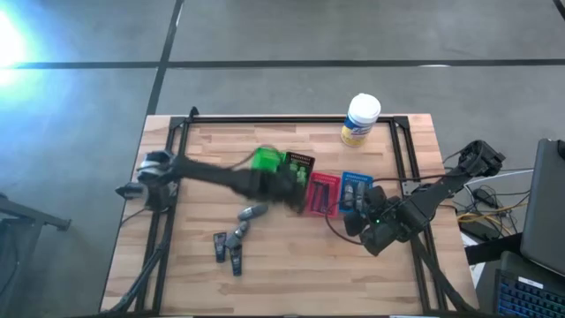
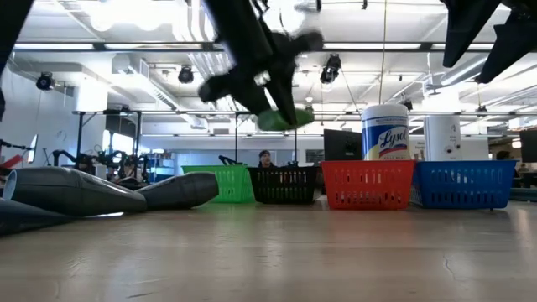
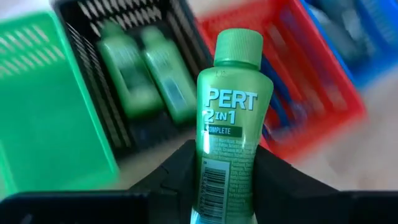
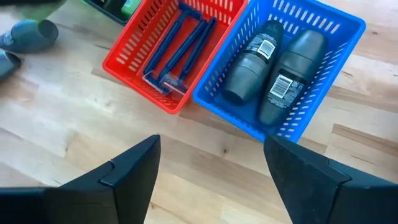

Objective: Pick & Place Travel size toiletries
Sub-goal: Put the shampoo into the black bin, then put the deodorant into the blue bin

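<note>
Your left claw [image 3: 225,171] grips the green bottle [image 3: 229,118] nearly level above the black bin [image 3: 93,18], matching its contents; right claw [image 4: 211,168] waits, empty, agape.

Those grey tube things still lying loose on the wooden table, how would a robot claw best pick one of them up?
Probably from straight above, with the fingers closing across the narrow middle of a grey tube. It lies flat on its side on the table with bare wood around it, so its long sides are free. The right gripper is open and empty.

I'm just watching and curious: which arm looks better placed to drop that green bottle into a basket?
Left. Its hand already grips the green bottle above the black basket, where two like it lie. The right hand hangs open by the blue basket.
</note>
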Motion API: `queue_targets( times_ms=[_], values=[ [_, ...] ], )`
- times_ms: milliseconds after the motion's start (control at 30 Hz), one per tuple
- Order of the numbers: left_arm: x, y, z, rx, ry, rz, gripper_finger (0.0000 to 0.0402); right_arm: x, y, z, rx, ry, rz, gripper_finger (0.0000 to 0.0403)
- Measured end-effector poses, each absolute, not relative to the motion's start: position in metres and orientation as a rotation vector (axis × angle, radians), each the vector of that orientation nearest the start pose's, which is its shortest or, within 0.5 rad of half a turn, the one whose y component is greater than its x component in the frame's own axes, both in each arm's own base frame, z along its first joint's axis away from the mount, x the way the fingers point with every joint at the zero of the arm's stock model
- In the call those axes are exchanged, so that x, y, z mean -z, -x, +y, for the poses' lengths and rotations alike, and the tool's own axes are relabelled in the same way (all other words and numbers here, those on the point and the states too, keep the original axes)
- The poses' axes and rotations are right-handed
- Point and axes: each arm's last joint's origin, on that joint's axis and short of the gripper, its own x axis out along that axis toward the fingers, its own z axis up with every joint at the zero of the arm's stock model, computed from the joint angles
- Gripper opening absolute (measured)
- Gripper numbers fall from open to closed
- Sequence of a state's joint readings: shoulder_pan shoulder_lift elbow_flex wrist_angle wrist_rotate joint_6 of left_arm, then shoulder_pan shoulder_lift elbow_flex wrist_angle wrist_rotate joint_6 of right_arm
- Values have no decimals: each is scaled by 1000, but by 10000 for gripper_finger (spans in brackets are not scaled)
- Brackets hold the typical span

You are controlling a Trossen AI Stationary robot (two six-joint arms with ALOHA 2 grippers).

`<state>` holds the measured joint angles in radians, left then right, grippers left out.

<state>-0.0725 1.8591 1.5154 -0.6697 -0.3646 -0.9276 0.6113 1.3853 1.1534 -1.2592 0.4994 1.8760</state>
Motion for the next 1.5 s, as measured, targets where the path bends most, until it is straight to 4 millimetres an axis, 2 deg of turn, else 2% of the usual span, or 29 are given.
queue_targets(
  times_ms=[133, 233, 433, 633, 767, 833, 967, 1133, 1267, 1500],
  values=[
    [-247, -403, 29, -734, 702, 735, 117, -272, -197, 121, 992, -863, 813, 297],
    [-248, -403, 48, -761, 714, 707, 127, -272, -197, 121, 1004, -881, 803, 306],
    [-248, -402, 53, -765, 704, 712, 199, -271, -196, 120, 1021, -872, 806, 320],
    [-248, -399, 48, -747, 673, 747, 263, -271, -194, 118, 1039, -858, 811, 328],
    [-260, -389, 34, -665, 629, 821, 278, -271, -194, 118, 1040, -858, 811, 333],
    [-272, -381, 19, -562, 571, 866, 280, -271, -194, 118, 1039, -855, 812, 335],
    [-281, -358, -16, -411, 450, 983, 277, -271, -194, 118, 1033, -842, 819, 336],
    [-272, -317, -53, -339, 304, 1214, 277, -271, -194, 118, 1018, -825, 830, 325],
    [-254, -290, -75, -419, 353, 1326, 278, -270, -195, 119, 1006, -816, 839, 315],
    [-227, -268, -98, -495, 451, 1380, 280, -270, -196, 120, 994, -815, 841, 324]
  ],
)
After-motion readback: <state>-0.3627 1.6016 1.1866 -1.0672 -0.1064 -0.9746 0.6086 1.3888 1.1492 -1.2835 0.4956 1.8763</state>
